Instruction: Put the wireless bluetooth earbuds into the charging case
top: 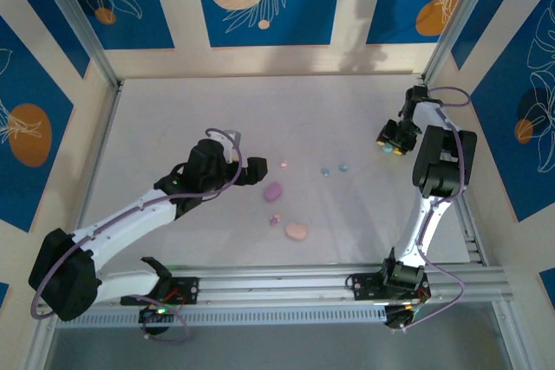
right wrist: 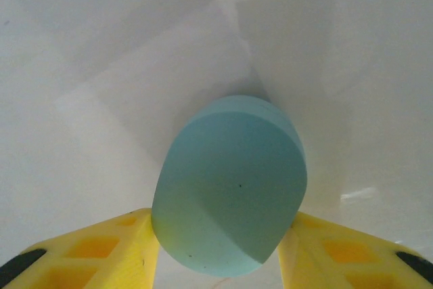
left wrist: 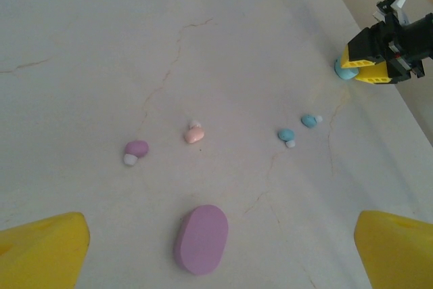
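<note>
The right gripper (top: 390, 146) sits by the table's (top: 217, 110) right edge, jaws pressed against both sides of the blue case (right wrist: 230, 181), whose long axis runs out along the fingers. The blue earbuds (top: 325, 171) lie to its left near mid-table, nearer it than the wide-open left gripper (top: 257, 169).

Bright, diffuse light is washing evenly over the white table (right wrist: 101, 65). A small glare streak is glinting just right of the light blue case (right wrist: 230, 181), and faint overlapping shadows are fanning out beyond it.

White links, black joints on left arm (top: 121, 218) & right arm (top: 423, 218); purple cables (top: 224, 133), yellow fingers (left wrist: 392, 252).
</note>
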Tool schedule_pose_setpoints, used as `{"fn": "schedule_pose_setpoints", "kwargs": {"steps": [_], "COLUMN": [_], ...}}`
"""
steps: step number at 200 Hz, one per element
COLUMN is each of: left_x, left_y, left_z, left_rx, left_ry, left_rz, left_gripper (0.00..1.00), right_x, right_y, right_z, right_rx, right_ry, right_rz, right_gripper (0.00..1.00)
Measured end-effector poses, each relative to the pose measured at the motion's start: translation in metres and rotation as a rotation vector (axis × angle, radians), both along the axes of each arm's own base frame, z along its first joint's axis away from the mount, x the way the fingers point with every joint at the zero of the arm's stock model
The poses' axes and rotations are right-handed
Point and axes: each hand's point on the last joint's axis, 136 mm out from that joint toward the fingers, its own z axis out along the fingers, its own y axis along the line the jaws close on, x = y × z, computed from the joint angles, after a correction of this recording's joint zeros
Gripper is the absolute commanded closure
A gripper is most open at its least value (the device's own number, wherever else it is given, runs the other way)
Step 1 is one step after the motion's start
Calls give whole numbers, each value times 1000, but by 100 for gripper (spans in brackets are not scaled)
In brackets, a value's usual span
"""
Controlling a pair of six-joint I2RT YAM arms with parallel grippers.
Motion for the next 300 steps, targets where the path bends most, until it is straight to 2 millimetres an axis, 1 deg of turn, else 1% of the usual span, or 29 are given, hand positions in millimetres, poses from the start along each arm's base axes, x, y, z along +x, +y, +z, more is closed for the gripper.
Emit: {"fn": "schedule_pose_setpoints", "kwargs": {"steps": [33, 55, 92, 127, 147, 161, 171, 194, 211, 224, 237, 255, 279, 293, 300], "left_x": [1, 1, 0, 0, 0, 0, -1, -2, -2, -2, -3, -3, -4, -5, -5], "left_y": [1, 2, 3, 4, 4, 4, 5, 6, 6, 7, 7, 7, 7, 8, 8], "left_z": [1, 3, 9, 11, 11, 11, 10, 11, 14, 15, 15, 15, 17, 20, 20], "left_rx": [2, -1, -12, -14, -14, -13, -11, -10, -15, -21, -23, -25, -29, -33, -34], "left_ry": [-4, -9, -22, -27, -27, -25, -23, -24, -29, -27, -25, -21, -26, -32, -33], "left_rz": [8, 10, 14, 17, 17, 17, 17, 20, 21, 24, 26, 27, 27, 27, 27], "left_gripper": [0, 0, 0, 0, 0, 0, 0, 0, 0, 0, 0, 0, 0, 0, 0], "right_x": [2, 0, -19, -36, -38, -38, -34, -18, 3, 20, 32, 38, 30, 25, 23], "right_y": [19, 31, 49, 71, 81, 80, 76, 65, 60, 60, 63, 68, 74, 76, 76], "right_z": [1, 0, 0, 2, 7, 13, 19, 34, 48, 52, 49, 32, 8, 1, 1], "right_rx": [32, 61, 102, 133, 149, 150, 148, 138, 141, 154, 173, 203, 240, 247, 248], "right_ry": [-1, 4, 33, 63, 58, 47, 32, -29, -90, -127, -140, -115, -46, -15, -8], "right_rz": [33, 25, -13, -7, 13, 19, 22, 41, 75, 104, 132, 157, 172, 178, 179], "right_gripper": [53, 53, 53, 45, 41, 39, 37, 36, 37, 38, 39, 39, 40, 40, 40]}}
